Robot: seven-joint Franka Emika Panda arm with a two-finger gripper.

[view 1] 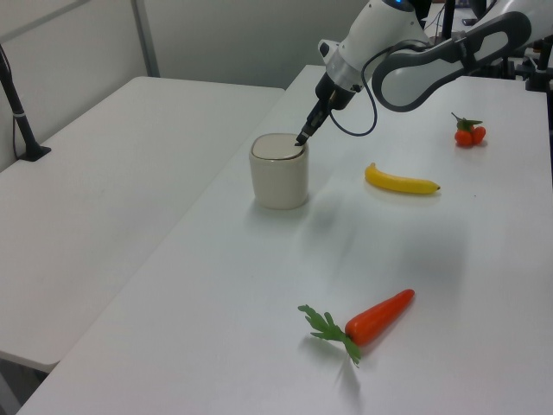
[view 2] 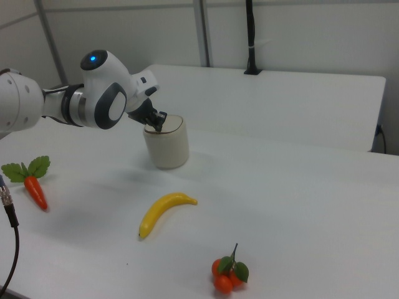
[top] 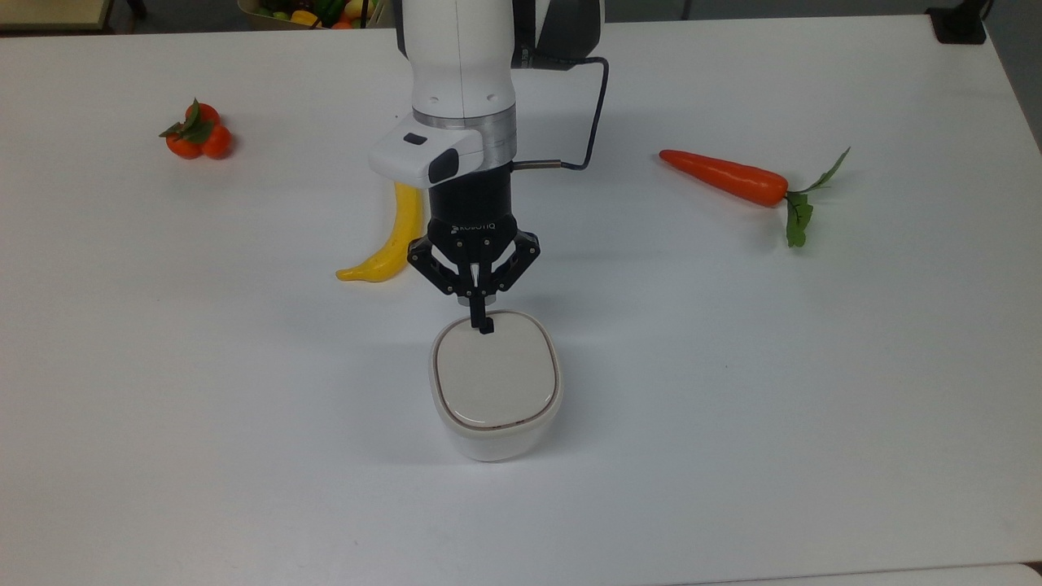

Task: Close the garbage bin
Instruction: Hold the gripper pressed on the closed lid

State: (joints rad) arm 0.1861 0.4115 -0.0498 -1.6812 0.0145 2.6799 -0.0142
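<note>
The garbage bin (top: 496,435) is a small white tub standing on the white table (top: 814,366), near the middle of the top view. Its beige lid (top: 495,376) lies flat on the rim, with a thin dark seam showing all round. My gripper (top: 485,325) points down with its black fingers shut together, and the tips touch the lid's far edge. From the side, the gripper (view 1: 301,138) meets the top rim of the bin (view 1: 279,180). The right view has the gripper (view 2: 158,123) at the bin's (view 2: 168,149) upper left edge.
A yellow banana (top: 391,240) lies just behind the gripper on the top view's left. An orange carrot (top: 724,177) lies at the top view's right, and a cluster of small orange fruits (top: 195,134) at its far left. A cable (top: 594,114) hangs off the wrist.
</note>
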